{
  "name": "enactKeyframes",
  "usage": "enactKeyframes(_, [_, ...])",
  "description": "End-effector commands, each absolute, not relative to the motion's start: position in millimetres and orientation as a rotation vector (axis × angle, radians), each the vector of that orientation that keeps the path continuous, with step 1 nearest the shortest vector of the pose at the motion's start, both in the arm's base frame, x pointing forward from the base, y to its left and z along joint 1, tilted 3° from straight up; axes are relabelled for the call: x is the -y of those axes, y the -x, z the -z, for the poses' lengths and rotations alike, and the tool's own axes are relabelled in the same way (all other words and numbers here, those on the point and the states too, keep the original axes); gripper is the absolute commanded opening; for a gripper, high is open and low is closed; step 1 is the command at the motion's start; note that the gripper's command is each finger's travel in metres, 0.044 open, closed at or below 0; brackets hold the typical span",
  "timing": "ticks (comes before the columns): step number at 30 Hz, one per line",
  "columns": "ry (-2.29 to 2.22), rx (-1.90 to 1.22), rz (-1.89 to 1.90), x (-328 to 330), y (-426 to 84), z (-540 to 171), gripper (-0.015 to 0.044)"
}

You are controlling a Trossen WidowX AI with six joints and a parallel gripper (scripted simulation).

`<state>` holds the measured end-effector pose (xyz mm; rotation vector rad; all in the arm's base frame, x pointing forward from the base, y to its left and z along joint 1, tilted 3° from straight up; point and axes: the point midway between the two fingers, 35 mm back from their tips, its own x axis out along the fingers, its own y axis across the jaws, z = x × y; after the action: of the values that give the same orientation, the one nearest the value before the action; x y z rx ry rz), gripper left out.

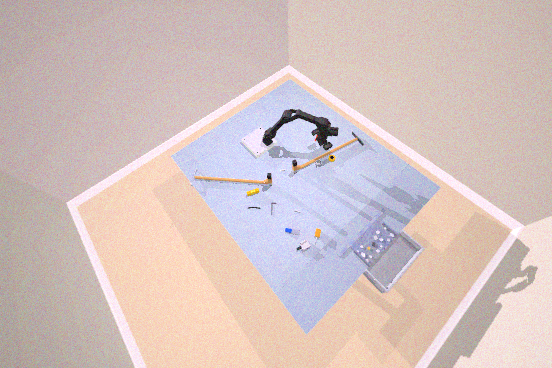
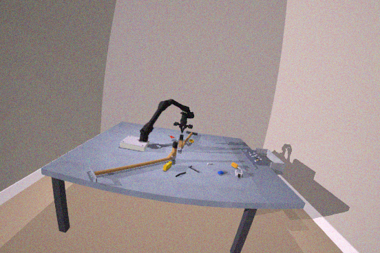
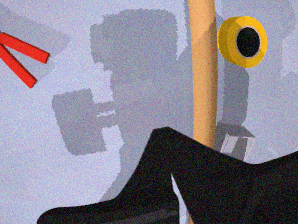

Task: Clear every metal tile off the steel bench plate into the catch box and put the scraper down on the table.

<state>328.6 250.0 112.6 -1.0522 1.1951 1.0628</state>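
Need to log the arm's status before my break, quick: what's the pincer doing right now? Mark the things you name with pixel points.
Pincer [image 1: 327, 147] [image 2: 182, 132] [image 3: 161, 135]: closed, holding nothing.

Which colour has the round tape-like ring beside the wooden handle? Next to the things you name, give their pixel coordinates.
Yellow [image 1: 332, 158] [image 2: 191, 141] [image 3: 226, 42], best seen in the wrist view.

You see a blue-grey table [image 1: 235, 164] [image 2: 206, 188], orange-tan handles [image 1: 230, 180] [image 2: 131, 167] with black grips [image 1: 269, 177] [image 2: 175, 145], a yellow ring [image 1: 332, 158] [image 2: 191, 141] [image 3: 261, 54] around black, and red pliers grips [image 3: 30, 49]; your arm [image 1: 300, 114] [image 2: 155, 116] is black, its base white.
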Motion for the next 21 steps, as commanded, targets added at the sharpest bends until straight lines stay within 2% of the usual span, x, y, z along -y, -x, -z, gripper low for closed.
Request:
enactKeyframes(1, [1.047,-1.205,-1.056,-250,-328,-102,0.0000])
enactKeyframes(21, [1.037,-1.211,-1.046,-249,-326,-57,0.0000])
